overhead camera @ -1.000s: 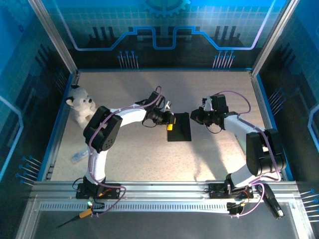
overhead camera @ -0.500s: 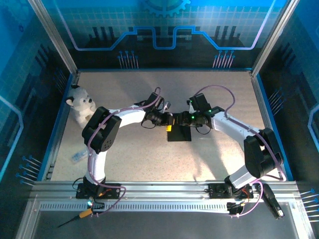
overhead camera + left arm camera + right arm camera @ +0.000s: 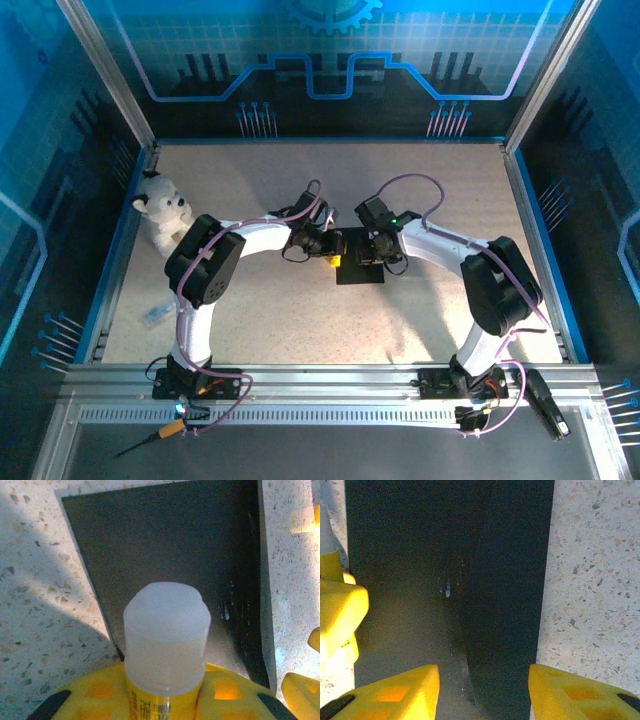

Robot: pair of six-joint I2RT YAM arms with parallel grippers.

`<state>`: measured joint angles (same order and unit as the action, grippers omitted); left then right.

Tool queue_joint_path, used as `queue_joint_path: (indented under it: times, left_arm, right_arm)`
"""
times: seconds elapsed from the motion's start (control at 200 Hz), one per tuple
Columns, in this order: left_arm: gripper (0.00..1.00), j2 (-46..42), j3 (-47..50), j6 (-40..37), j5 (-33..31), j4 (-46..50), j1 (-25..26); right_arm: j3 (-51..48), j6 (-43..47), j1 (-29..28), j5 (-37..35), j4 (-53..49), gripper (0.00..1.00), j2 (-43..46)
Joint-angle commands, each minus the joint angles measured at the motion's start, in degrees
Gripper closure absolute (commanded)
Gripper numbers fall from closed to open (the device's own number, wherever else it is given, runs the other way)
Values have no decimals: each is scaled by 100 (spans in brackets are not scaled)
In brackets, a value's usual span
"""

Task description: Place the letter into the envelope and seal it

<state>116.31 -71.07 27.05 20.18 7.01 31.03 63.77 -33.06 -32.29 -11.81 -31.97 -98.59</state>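
The envelope (image 3: pixel 360 273) is laid mid-way on the bench (image 3: pixel 250 300), long axis twelve-to-six — the right hand (image 3: pixel 380 252), spread apart, is held directly above it. At its nine o'clock edge the left hand (image 3: pixel 335 250) is clamped on a glue stick (image 3: pixel 166 630).

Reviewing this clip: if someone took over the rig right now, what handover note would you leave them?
Left gripper: shut on a yellow glue stick with a translucent white cap, held over the flat matte black paper envelope.
Right gripper: open, nothing between its fingers, above the envelope.
The envelope lies flat in the middle of the speckled table.
Done: whether the letter is inside cannot be told from here.
Left: check the glue on the flap, press it shut, set the stick down.
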Motion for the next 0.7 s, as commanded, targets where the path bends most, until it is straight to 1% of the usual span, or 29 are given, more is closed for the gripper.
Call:
queue_joint_path:
  times: [0.0, 0.12, 0.25, 0.54, 0.695]
  left_arm:
    - [100, 120, 120, 72, -23, -157, 42]
    - [100, 138, 179, 81, -13, -215, 44]
    - [100, 134, 241, 51, -6, -225, 44]
    - [100, 115, 278, -38, 3, -180, 39]
    - [100, 111, 286, -51, 12, -179, 44]
  right_arm:
    - [299, 36, -149, -396, -329, 49, -227]
    - [408, 54, -205, -682, -478, 48, -394]
    - [431, 80, -207, -819, -485, 48, -487]
    - [496, 150, -156, -889, -471, 48, -687]
    - [471, 212, -54, -959, -465, 48, -603]
